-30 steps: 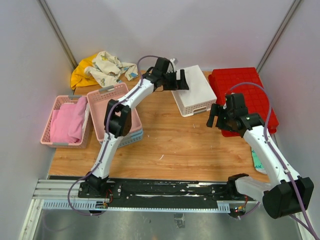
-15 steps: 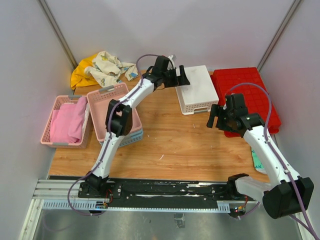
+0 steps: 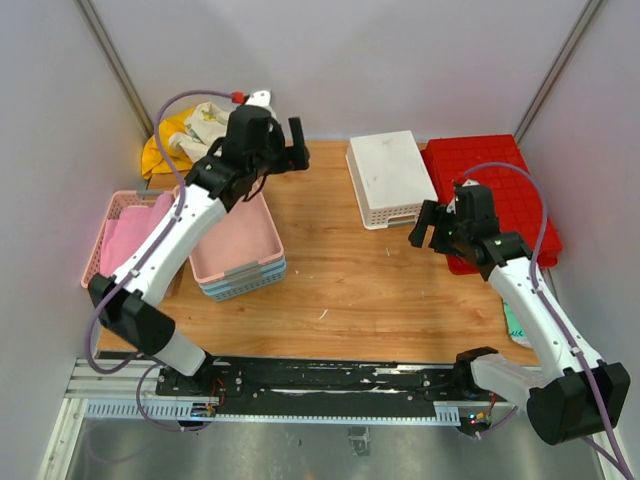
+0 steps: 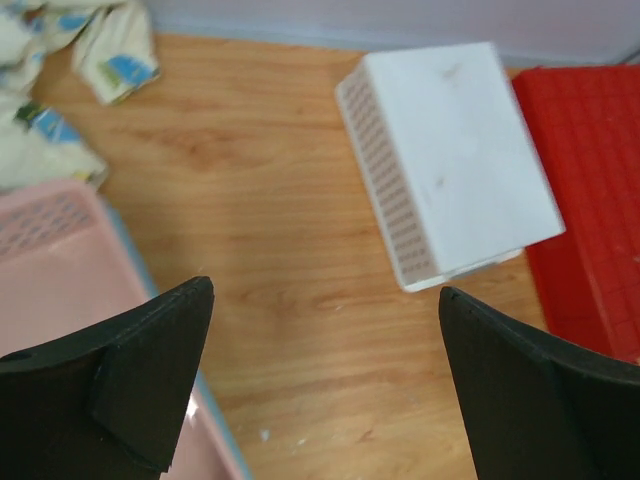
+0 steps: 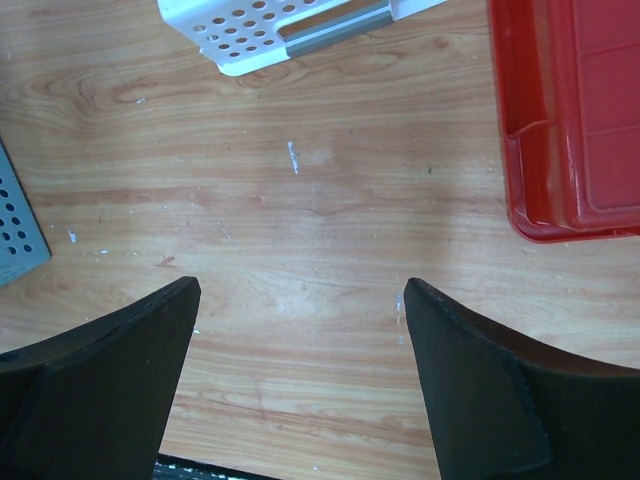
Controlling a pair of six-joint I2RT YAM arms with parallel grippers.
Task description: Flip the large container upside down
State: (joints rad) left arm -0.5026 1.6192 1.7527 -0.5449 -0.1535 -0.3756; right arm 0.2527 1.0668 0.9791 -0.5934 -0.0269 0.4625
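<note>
Both jaws wide open, empty; large container [image 3: 482,155] just beside the right pair

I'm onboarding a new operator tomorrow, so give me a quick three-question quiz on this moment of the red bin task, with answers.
1. True or false: the right gripper is shut on the large container.
2. In the top view, what sits next to the large container's left edge? A) a pink basket B) the white basket C) a yellow cloth
3. Short answer: which is nearer the large container, the left gripper or the right gripper?

Key
1. False: its jaws are open above the table, beside the container.
2. B
3. The right gripper.
</note>
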